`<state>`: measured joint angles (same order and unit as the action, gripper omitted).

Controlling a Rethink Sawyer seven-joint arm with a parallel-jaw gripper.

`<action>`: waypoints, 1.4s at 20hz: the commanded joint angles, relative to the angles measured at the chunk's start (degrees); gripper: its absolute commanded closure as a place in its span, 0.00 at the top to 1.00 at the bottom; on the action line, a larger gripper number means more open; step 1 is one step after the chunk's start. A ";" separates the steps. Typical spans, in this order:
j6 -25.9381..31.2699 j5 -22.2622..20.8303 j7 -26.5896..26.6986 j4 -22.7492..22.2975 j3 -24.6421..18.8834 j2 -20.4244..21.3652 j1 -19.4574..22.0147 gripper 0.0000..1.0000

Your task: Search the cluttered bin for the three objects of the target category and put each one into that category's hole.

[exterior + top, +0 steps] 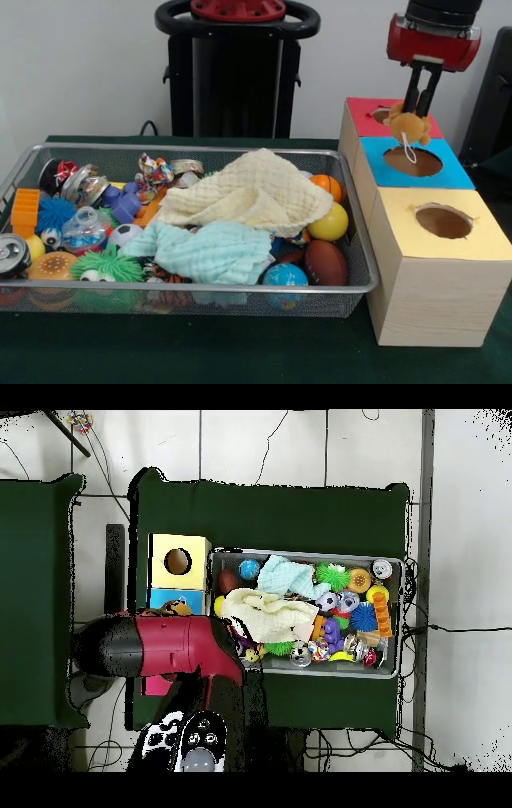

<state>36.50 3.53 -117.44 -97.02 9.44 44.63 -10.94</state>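
My gripper (418, 106) hangs over the row of boxes and is shut on a small tan plush toy (409, 126) with a white loop. The toy hangs above the seam between the red top (364, 120) and the blue top (448, 170). The hole (382, 114) in the red top lies just left of the toy, partly hidden behind it. The bin (362, 248) of wire mesh stands left of the boxes, full of toys, balls and cans. In the overhead view my red arm (165, 647) covers the red-topped box, and the bin (401, 614) lies to its right.
A cream cloth (252, 192) and a pale blue cloth (212, 250) lie over the bin's middle. The yellow-topped box (472, 240) with its hole (443, 221) stands nearest the camera, and the blue top's hole (413, 162) is behind it. The robot pedestal (236, 72) stands at the far side.
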 commanded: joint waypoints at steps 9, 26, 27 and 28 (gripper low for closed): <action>2.77 3.34 -13.94 -11.06 3.37 5.44 -5.08 0.00; -5.37 3.30 -12.22 -19.38 6.03 3.58 -9.48 0.00; -5.66 3.41 -11.88 -19.55 5.78 3.40 -9.06 0.00; -6.30 3.38 -11.49 -19.75 5.54 3.28 -8.70 0.00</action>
<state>33.60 5.46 -117.45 -112.53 15.18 50.50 -22.83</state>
